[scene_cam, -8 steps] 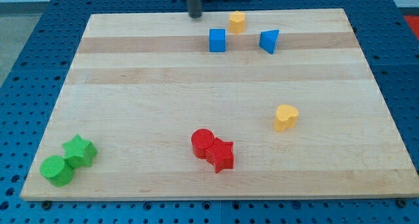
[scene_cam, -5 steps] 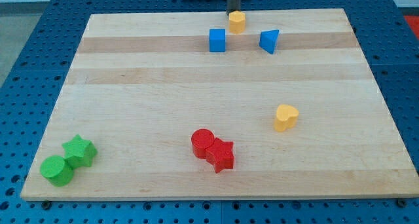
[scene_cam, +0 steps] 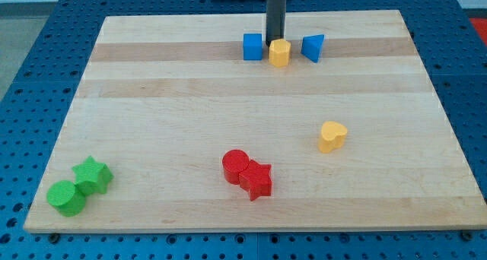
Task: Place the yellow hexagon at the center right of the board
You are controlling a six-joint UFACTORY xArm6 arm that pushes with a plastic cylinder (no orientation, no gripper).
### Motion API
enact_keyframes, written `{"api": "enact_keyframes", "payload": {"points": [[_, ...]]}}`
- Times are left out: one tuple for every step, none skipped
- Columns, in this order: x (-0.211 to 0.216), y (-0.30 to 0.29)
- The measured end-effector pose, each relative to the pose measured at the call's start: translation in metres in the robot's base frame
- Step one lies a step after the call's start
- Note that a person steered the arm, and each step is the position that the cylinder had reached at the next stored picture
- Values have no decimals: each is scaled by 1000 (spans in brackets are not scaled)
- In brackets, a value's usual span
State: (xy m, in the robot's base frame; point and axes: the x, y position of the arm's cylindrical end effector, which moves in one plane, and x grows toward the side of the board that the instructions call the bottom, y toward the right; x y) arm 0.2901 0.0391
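Note:
The yellow hexagon [scene_cam: 280, 52] sits near the view's top, between the blue cube [scene_cam: 253, 46] on its left and the blue triangular block [scene_cam: 312, 47] on its right. My tip [scene_cam: 275, 39] is right behind the hexagon on its upper side, touching or almost touching it. The dark rod rises from there out of the view's top.
A yellow heart-shaped block [scene_cam: 332, 136] lies right of centre. A red cylinder [scene_cam: 236, 166] and a red star [scene_cam: 258, 179] touch at lower centre. A green star [scene_cam: 93, 174] and a green cylinder [scene_cam: 66, 198] sit at the lower left. The wooden board [scene_cam: 152, 108] lies on a blue perforated table.
My tip moved right along the top edge, then down behind the yellow hexagon. The hexagon slid down the view, from above the blue blocks to between them.

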Motion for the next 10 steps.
{"api": "enact_keyframes", "payload": {"points": [[35,0],[63,0],[68,0],[78,0],[82,0],[90,-28],[97,-37],[122,-19],[123,-17],[118,-9]]}}
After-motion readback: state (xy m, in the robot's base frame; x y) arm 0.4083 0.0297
